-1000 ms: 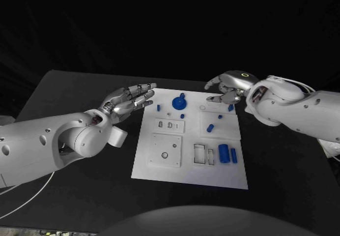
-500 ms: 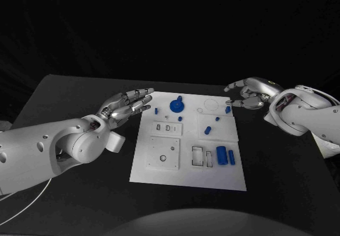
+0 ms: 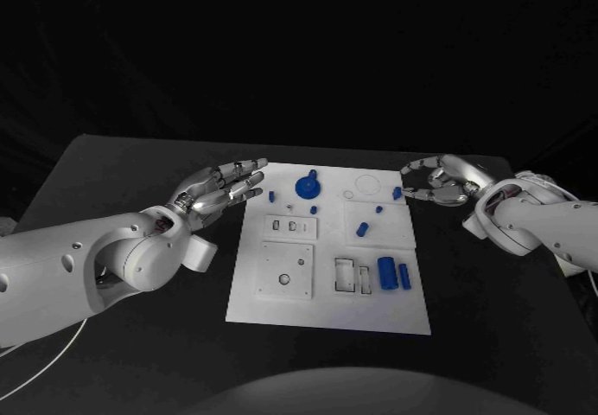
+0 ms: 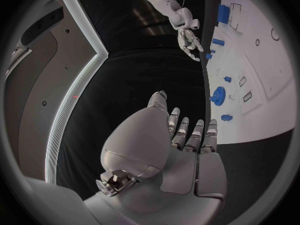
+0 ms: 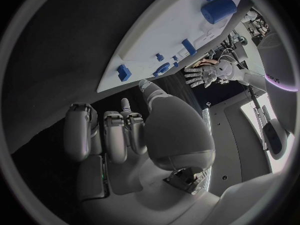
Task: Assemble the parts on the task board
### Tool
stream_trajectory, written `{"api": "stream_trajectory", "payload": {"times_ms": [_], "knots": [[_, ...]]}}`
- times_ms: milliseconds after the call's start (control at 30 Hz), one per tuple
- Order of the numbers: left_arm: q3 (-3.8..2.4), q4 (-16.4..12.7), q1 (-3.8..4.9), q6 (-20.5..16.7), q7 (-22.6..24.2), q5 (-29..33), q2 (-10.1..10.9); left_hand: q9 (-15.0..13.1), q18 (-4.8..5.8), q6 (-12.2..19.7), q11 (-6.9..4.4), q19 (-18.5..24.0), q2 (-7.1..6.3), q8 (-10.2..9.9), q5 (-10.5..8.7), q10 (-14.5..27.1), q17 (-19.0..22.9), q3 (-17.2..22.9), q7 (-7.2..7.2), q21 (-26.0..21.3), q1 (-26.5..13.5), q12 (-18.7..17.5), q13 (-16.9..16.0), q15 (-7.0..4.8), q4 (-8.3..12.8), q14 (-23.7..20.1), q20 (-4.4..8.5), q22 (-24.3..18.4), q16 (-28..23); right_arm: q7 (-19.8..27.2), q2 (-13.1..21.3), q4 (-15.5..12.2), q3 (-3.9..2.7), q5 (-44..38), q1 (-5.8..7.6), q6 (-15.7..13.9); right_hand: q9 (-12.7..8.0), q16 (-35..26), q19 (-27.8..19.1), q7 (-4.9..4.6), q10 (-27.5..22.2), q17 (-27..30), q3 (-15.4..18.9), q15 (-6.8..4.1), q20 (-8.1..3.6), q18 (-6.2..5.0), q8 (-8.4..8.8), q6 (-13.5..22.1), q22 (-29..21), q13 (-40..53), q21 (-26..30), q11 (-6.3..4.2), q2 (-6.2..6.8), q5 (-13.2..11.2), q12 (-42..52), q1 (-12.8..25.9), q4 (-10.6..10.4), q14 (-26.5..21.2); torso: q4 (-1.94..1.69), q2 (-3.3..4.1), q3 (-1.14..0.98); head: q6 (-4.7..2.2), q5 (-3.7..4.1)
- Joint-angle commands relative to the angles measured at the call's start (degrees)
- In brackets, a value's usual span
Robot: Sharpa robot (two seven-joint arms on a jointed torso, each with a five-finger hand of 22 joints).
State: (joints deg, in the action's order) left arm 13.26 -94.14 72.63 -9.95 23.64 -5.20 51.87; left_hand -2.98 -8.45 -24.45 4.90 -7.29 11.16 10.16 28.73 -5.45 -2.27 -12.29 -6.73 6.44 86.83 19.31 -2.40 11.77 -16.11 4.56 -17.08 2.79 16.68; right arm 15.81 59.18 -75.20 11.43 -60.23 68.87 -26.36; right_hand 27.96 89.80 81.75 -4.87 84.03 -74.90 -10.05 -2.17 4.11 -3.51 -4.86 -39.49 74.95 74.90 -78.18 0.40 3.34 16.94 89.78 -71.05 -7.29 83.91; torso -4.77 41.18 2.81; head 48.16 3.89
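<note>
Since a second ago our right hand [image 3: 439,180] has withdrawn right off the task board [image 3: 327,303], fingers curled empty; our left hand [image 3: 222,186] hovers spread. Reaching back carelessly could knock the small blue part [image 3: 397,193] at the edge.

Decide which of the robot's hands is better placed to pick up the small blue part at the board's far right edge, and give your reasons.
The right hand: it hovers beside that small blue part, fingers curled toward it. The left hand is open off the task board's opposite edge.
</note>
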Motion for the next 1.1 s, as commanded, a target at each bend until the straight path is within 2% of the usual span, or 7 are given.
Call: {"api": "stream_trajectory", "payload": {"times_ms": [33, 200, 400, 467, 633, 833, 1100], "knots": [[-0.03, -0.1, -0.08, 1.2, 1.1, -0.5, 0.0, -0.1, 0.51, -0.1, 0.36, -0.4, -0.09, 0.2, 0.17, 0.1, -0.1, 0.3, -0.44, 0.2, 0.6, 0.3, -0.1, 0.35, 0.1, -0.1, 0.17, 0.1, 0.2, 3.8, -0.4, 0.8, -0.03, 3.4, -0.36, -0.9, 0.8, 0.2, -0.3, -0.06, 6.0, -15.1, 0.1, 0.08, 0.24, 0.59, -0.59, 0.6, 11.2, 15.1, 0.0, 0.11, 0.11, -0.6, 0.2, -0.9, -0.5, 6.1, -0.12, -0.05, 0.02, 0.19, 0.16], [-0.03, -0.2, -0.14, 1.2, 1.1, -0.5, 0.1, -0.1, 0.56, -0.1, 0.39, -0.5, -0.09, 0.2, 0.17, 0.1, -0.1, 0.3, -0.46, 0.2, 0.6, 0.3, -0.1, 0.39, 0.1, 0.0, 0.17, 0.1, 0.3, 3.7, -1.1, 2.0, -0.03, 3.5, -1.30, -0.4, 4.2, 0.2, -0.8, -0.40, 6.0, -15.1, 0.5, 0.36, 0.47, 0.49, -2.21, 2.1, 11.1, 15.1, 0.4, 0.38, 0.18, -1.6, 0.2, -1.9, -0.9, 6.1, 0.02, 0.01, 0.13, 0.17, 0.01], [-0.03, -0.2, -0.16, 1.3, 1.0, -0.5, 0.1, -0.1, 0.56, -0.1, 0.39, -0.5, -0.09, 0.2, 0.17, 0.1, -0.1, 0.3, -0.46, 0.2, 0.6, 0.3, -0.1, 0.39, 0.1, 0.0, 0.17, 0.1, 0.3, 3.9, -2.0, 3.0, -0.04, 3.6, -1.95, -0.6, 8.4, 0.2, -1.0, -0.76, 6.0, -15.1, 1.1, 0.64, 0.76, 0.46, -7.85, 5.9, 11.0, 15.1, 0.4, 0.77, 0.05, -1.6, 0.2, -3.3, -1.8, 6.1, 0.00, -0.04, 0.12, 0.28, 0.00], [-0.03, -0.2, -0.16, 1.3, 1.0, -0.5, 0.1, -0.1, 0.56, -0.1, 0.39, -0.5, -0.09, 0.2, 0.17, 0.1, -0.1, 0.3, -0.46, 0.2, 0.6, 0.3, -0.1, 0.39, 0.1, 0.0, 0.17, 0.1, 0.3, 3.9, -2.1, 3.1, -0.04, 3.6, -2.07, -0.5, 9.6, 0.2, -1.0, -0.83, 6.0, -15.1, 1.2, 0.68, 0.81, 0.45, -9.63, 6.8, 11.0, 15.1, 0.4, 0.76, 0.02, -1.6, 0.2, -3.7, -1.9, 6.1, -0.14, -0.07, 0.11, 0.27, 0.12], [-0.03, -0.1, -0.16, 1.4, 1.0, -0.5, 0.1, -0.1, 0.63, -0.1, 0.43, -0.5, -0.10, 0.2, 0.18, 0.1, -0.1, 0.4, -0.50, 0.3, 0.7, 0.4, -0.1, 0.44, 0.1, 0.0, 0.17, 0.1, 0.3, 3.7, -2.5, 3.4, -0.04, 3.5, -2.22, -0.3, 11.9, 0.2, -1.3, -0.94, 6.0, -15.1, 1.5, 0.77, 0.91, 0.39, -13.58, 8.7, 10.9, 15.1, 0.6, 0.88, -0.02, -1.4, 0.2, -4.4, -2.3, 6.1, -0.08, -0.08, 0.12, 0.34, -0.06], [-0.03, -0.1, -0.16, 1.5, 0.9, -0.5, 0.1, -0.1, 0.63, -0.1, 0.43, -0.5, -0.10, 0.2, 0.18, 0.1, -0.1, 0.4, -0.50, 0.3, 0.7, 0.4, -0.1, 0.44, 0.1, 0.0, 0.17, 0.1, 0.3, 3.2, -3.0, 4.0, -0.04, 3.4, -2.37, 0.1, 14.0, 0.2, -1.5, -1.10, 6.0, -15.1, 1.5, 0.85, 1.05, 0.34, -17.56, 10.6, 10.8, 15.1, 0.8, 0.95, 0.00, 1.1, 0.2, -5.3, -2.4, 6.1, -0.04, -0.10, 0.12, 0.35, -0.06], [-0.03, -0.1, -0.17, 1.6, 0.9, -0.5, 0.1, -0.1, 0.63, -0.1, 0.43, -0.5, -0.10, 0.2, 0.18, 0.1, -0.1, 0.4, -0.50, 0.3, 0.7, 0.4, -0.1, 0.44, 0.1, 0.0, 0.17, 0.1, 0.3, 2.7, -3.4, 4.5, -0.04, 3.2, -2.52, 0.8, 15.1, 0.2, -1.8, -1.11, 6.0, -15.1, 1.0, 0.91, 1.07, 0.24, -20.76, 11.8, 10.7, 15.1, 1.1, 1.02, 0.18, 5.3, 0.2, -6.0, -2.4, 6.1, -0.05, -0.08, 0.11, 0.38, -0.12]]}}
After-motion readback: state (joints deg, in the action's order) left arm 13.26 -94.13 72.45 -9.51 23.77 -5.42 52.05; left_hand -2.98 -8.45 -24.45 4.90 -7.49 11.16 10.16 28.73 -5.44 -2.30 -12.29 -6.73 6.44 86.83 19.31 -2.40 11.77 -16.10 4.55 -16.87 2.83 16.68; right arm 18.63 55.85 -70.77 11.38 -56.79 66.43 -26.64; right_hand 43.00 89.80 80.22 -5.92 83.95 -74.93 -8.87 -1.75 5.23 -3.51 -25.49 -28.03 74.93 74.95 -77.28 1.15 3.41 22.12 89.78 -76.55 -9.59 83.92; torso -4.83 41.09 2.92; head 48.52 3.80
